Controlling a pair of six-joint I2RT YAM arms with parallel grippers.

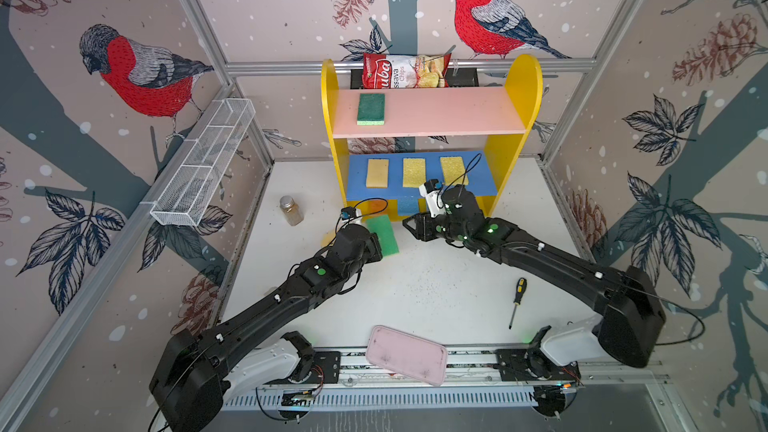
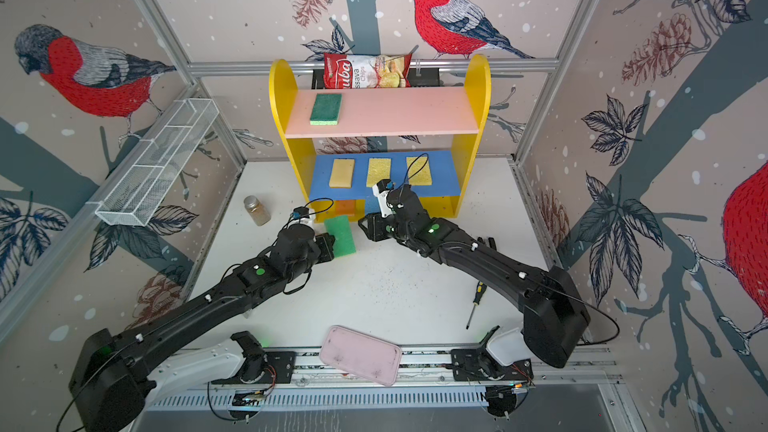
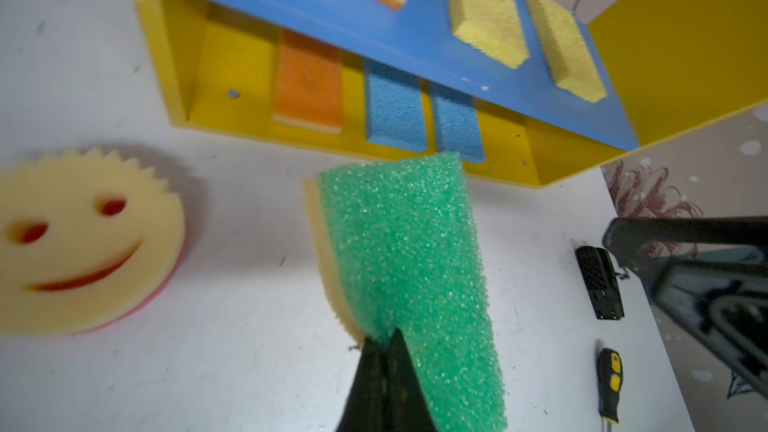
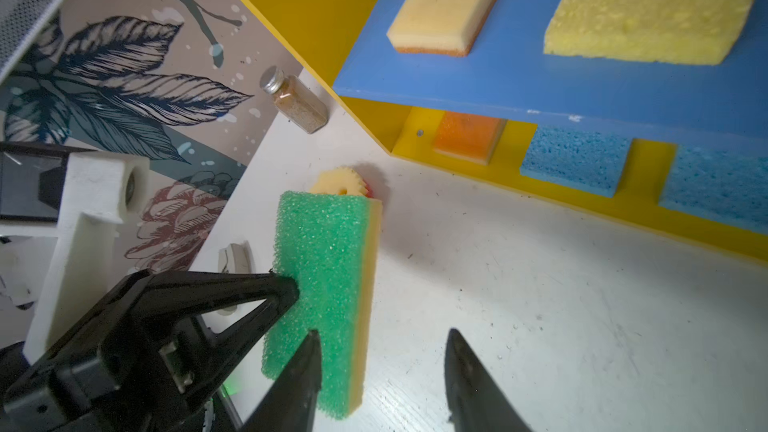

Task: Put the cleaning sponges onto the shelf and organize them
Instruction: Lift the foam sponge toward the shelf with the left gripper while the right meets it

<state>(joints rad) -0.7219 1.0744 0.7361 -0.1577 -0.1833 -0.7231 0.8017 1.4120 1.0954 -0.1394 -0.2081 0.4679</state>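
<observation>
a: pink tray [image 1: 406, 355] is lying nearest, across the front rail, well apart from the work. what is the left gripper [image 3: 384, 336] doing?

b: it is pinching one long edge of the green sponge [image 3: 407, 251], jaws squeezed narrow into the foam. it is holding the sponge just in front of the shelf [image 1: 521, 89], by the yellow base.

a: and the right gripper [image 4: 383, 332]?

b: its jaws are standing partly apart with nothing clamped between them, just beside that sponge's long edge. i cannot tell whether a finger is touching the foam.

a: where are the others lying?

b: a dark green sponge [image 1: 371, 108] is sitting on the pink board. a tan sponge [image 1: 377, 173], a yellow sponge [image 1: 414, 172] and a second yellow sponge [image 1: 451, 166] are lining the blue board. an orange sponge [image 3: 309, 85], a blue sponge [image 3: 395, 110] and a second blue sponge [image 3: 455, 124] are lying on the base. the smiley sponge [image 3: 87, 238] is sitting on the table [image 1: 415, 284], near the shelf's left side.

a: what is looking risky?

b: i am judging the grip thin: soft foam held by its long edge may be sagging, then slipping or catching the blue board's front edge. the two grippers are also working very close together, so they may be bumping each other or knocking the sponge loose.
</observation>
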